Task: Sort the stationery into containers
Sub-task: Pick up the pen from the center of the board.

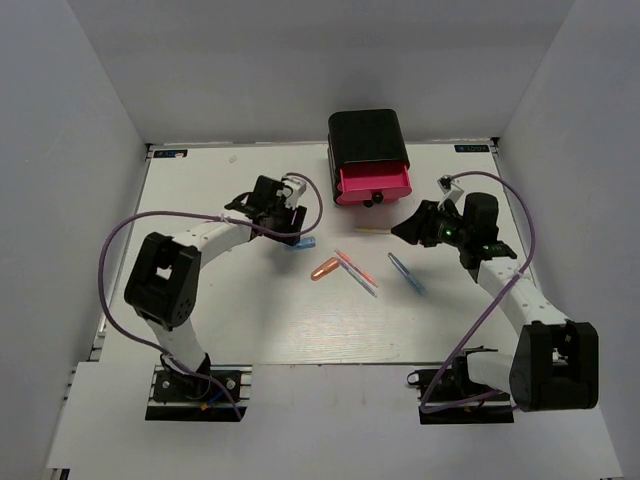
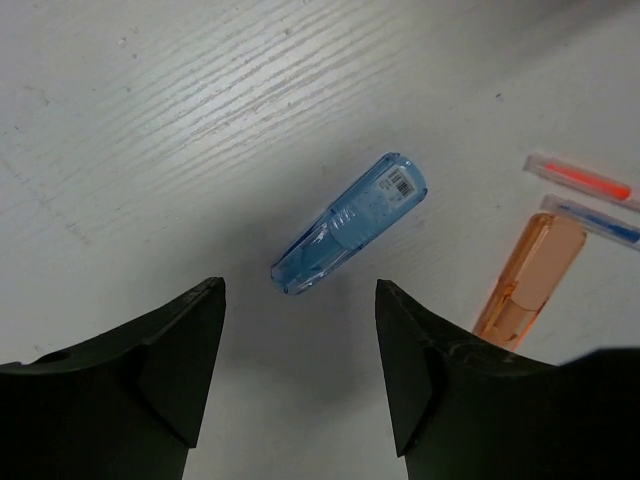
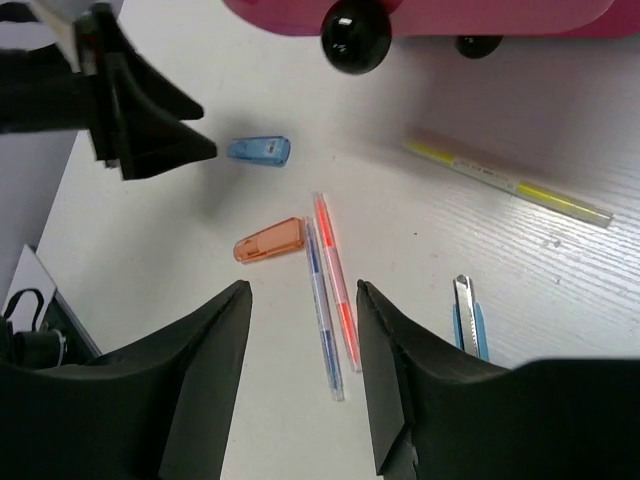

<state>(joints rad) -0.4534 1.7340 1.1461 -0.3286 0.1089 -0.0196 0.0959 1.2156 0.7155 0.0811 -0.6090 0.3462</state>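
The black box (image 1: pixel 367 138) stands at the back with its upper pink-red drawer (image 1: pixel 373 182) pulled out; the drawer's knob (image 3: pixel 355 35) shows in the right wrist view. A blue capsule (image 1: pixel 305 243) (image 2: pixel 350 223) lies just ahead of my left gripper (image 1: pixel 288 228) (image 2: pixel 300 292), which is open and empty above the table. An orange capsule (image 1: pixel 325 269) (image 3: pixel 270 241), an orange pen (image 3: pixel 337 275), a blue pen (image 3: pixel 323 310), a light-blue utility knife (image 1: pixel 406 273) (image 3: pixel 466 322) and a yellow stick (image 1: pixel 372 231) (image 3: pixel 510 182) lie mid-table. My right gripper (image 1: pixel 400 230) (image 3: pixel 303 295) is open and empty, in front of the drawer.
The white table (image 1: pixel 250 320) is walled by grey panels on three sides. The left arm's fingers (image 3: pixel 150 125) show in the right wrist view next to the blue capsule (image 3: pixel 258 150). The orange capsule (image 2: pixel 530 280) and both pens (image 2: pixel 585 200) lie right of the left gripper.
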